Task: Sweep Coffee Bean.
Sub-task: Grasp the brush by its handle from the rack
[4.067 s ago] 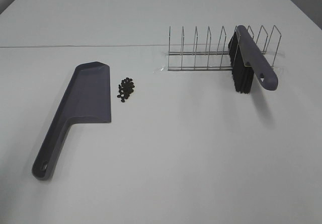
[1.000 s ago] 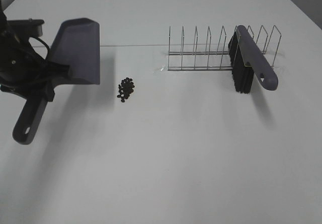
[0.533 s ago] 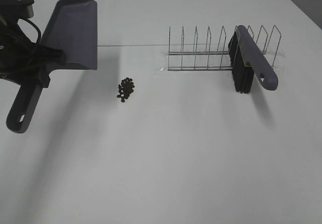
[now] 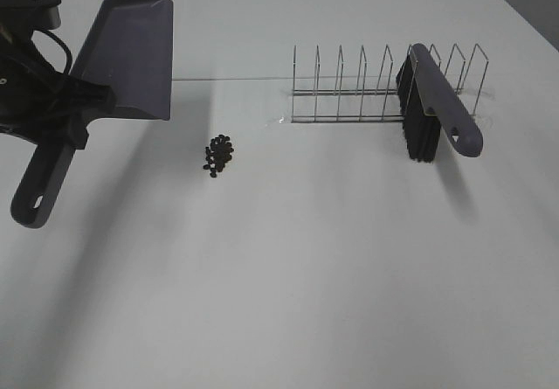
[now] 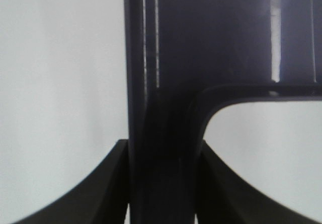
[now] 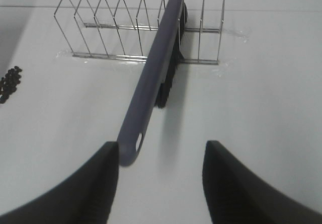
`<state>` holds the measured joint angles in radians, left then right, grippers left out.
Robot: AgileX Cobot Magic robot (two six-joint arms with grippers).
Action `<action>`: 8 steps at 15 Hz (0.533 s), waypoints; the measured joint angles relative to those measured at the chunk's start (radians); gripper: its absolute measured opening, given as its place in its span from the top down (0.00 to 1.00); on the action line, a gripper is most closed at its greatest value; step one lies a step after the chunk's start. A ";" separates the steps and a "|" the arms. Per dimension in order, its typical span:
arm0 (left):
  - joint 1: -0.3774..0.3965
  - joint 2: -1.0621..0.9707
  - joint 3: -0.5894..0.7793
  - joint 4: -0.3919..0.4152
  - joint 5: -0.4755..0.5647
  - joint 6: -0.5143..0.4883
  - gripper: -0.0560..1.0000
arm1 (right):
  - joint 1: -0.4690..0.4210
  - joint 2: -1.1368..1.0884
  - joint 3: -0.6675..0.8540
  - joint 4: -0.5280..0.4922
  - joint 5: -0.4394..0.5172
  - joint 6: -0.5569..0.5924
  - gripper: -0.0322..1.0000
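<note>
A small pile of dark coffee beans [image 4: 218, 155] lies on the white table, also at the edge of the right wrist view [image 6: 10, 83]. My left gripper [image 4: 68, 114] is shut on the handle of the grey-purple dustpan [image 4: 127, 52] and holds it in the air, up and left of the beans; the left wrist view shows the fingers [image 5: 113, 183] clamped on the handle [image 5: 163, 148]. The grey-purple brush [image 4: 437, 100] with black bristles leans in the wire rack [image 4: 367, 87]. My right gripper [image 6: 161, 183] is open and empty, still well away from the brush.
The wire rack [image 6: 115, 27] stands at the back right of the white table [image 4: 306, 258] with taped feet. A seam runs across the table behind the rack. The table's far edge lies beyond.
My left arm came in, took the dustpan by its handle and lifted it off the table up and to the left. In the last half second it barely moved. Beans and brush stayed put.
</note>
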<state>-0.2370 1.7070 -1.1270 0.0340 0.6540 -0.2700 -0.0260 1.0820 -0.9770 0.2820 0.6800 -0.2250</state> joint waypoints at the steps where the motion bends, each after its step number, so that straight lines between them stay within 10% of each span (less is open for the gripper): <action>1: 0.000 0.000 0.000 0.000 0.000 0.002 0.61 | 0.000 0.108 -0.090 0.022 0.012 -0.026 0.50; 8: 0.000 0.000 0.000 -0.015 -0.002 0.009 0.61 | 0.000 0.696 -0.659 0.031 0.249 -0.024 0.51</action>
<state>-0.2370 1.7070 -1.1270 0.0190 0.6520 -0.2610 -0.0260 1.7780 -1.6360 0.3130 0.9290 -0.2490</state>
